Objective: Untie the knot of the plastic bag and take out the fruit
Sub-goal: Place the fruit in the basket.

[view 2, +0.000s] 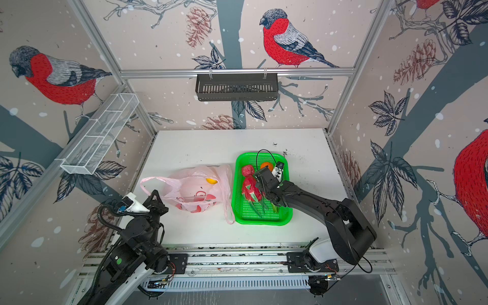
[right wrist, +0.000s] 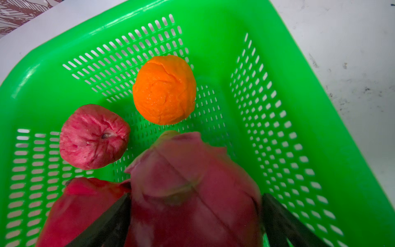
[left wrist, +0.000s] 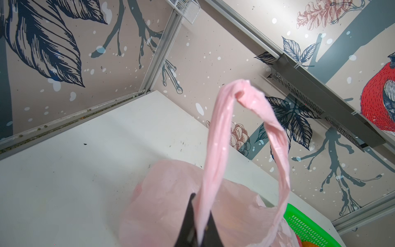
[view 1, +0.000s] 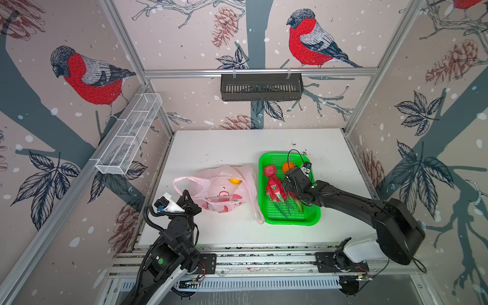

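The pale pink plastic bag (view 1: 219, 190) (view 2: 192, 190) lies mid-table with a yellow-orange ball (view 1: 234, 181) showing in its mouth. The knot is out of view; the handle loops lie apart. My left gripper (view 1: 186, 191) (left wrist: 202, 203) is shut on one handle loop (left wrist: 215, 139). Over the green basket (view 1: 290, 221) (right wrist: 320, 107) my right gripper (view 1: 291, 179) (right wrist: 196, 194) is open, a blurred dragon fruit (right wrist: 192, 171) between its fingers. Beside it lie a second dragon fruit (view 1: 274, 188), a bumpy red ball (right wrist: 94, 136) and an orange ball (right wrist: 164, 89).
The bag's other handle loop (view 1: 257, 211) trails along the basket's left side. A black slotted shelf (view 1: 261, 87) hangs on the back wall. A white wire rack (view 1: 129, 137) is fixed to the left wall.
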